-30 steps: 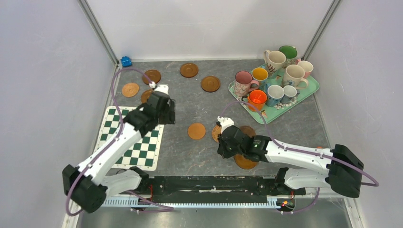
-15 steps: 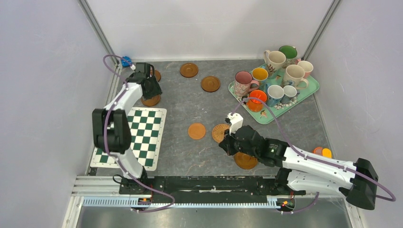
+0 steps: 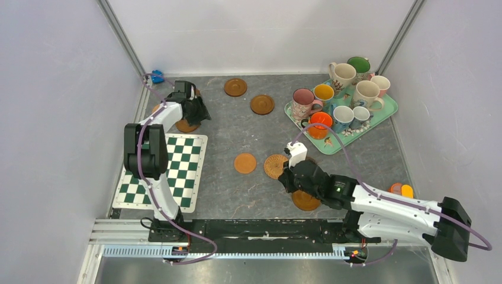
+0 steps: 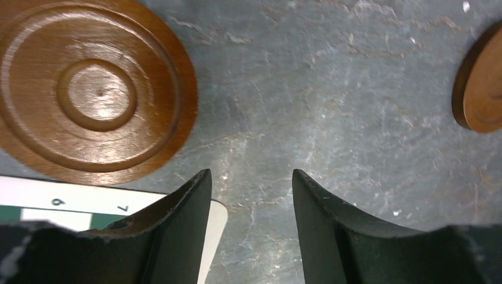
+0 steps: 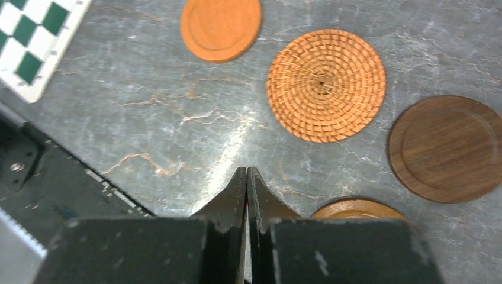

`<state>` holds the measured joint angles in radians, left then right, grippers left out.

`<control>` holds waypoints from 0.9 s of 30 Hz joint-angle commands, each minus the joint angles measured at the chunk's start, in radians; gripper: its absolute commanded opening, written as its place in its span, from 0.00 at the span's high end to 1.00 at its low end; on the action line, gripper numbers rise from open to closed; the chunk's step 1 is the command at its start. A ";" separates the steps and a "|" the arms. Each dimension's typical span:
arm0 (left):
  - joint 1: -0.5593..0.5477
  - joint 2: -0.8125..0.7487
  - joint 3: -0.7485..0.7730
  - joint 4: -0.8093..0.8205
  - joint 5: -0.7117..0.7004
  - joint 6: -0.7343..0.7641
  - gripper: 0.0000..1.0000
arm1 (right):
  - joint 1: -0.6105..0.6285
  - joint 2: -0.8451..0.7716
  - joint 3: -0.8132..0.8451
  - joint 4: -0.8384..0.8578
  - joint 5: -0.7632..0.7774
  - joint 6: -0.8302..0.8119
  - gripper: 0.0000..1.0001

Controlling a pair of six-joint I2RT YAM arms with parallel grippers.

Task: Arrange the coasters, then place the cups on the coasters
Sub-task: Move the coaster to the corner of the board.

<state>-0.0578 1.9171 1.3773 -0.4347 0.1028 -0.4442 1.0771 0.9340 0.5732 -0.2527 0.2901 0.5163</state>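
The left fingers [image 4: 183, 213] are standing apart with nothing between them, hovering over the grey desk [image 4: 331, 89]. A ringed brown coaster [image 4: 95, 89] is lying at the upper left, just beside the checkered mat [image 4: 71, 198]. The right fingers [image 5: 234, 195] are pressing together, empty, below a woven rattan coaster [image 5: 325, 84], which is lying between an orange coaster [image 5: 221, 26] and a dark brown coaster [image 5: 450, 148]. The cups [image 3: 303, 100] are sitting on the mint tray [image 3: 344, 144] at the upper right of the overhead view.

A ringed brown coaster [image 4: 97, 89] lies flat ahead and left of the left gripper [image 4: 248, 177], and another brown coaster [image 4: 482, 89] lies ahead to its right. Ahead of the right gripper [image 5: 247, 171] lie a rattan coaster [image 5: 325, 84], an orange coaster [image 5: 221, 26] and a dark rimmed coaster [image 5: 447, 148]. A tan coaster [image 5: 355, 208] shows just right of its fingers. Nine cups [image 3: 367, 92] stand upright, clustered far beyond it.
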 commanded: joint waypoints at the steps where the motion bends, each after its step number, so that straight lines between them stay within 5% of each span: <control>1: -0.009 -0.072 -0.062 0.037 0.168 -0.008 0.41 | 0.001 0.079 0.033 0.042 0.132 0.008 1.00; 19: -0.054 -0.315 -0.130 -0.111 0.201 0.020 0.39 | -0.123 0.428 0.128 0.275 0.100 -0.126 1.00; 27: -0.056 -0.508 -0.274 -0.130 0.287 0.031 0.37 | -0.164 0.530 0.122 0.296 0.070 -0.160 1.00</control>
<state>-0.1173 1.5295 1.1656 -0.5453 0.3195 -0.4431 0.9195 1.4338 0.6659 -0.0032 0.3740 0.3912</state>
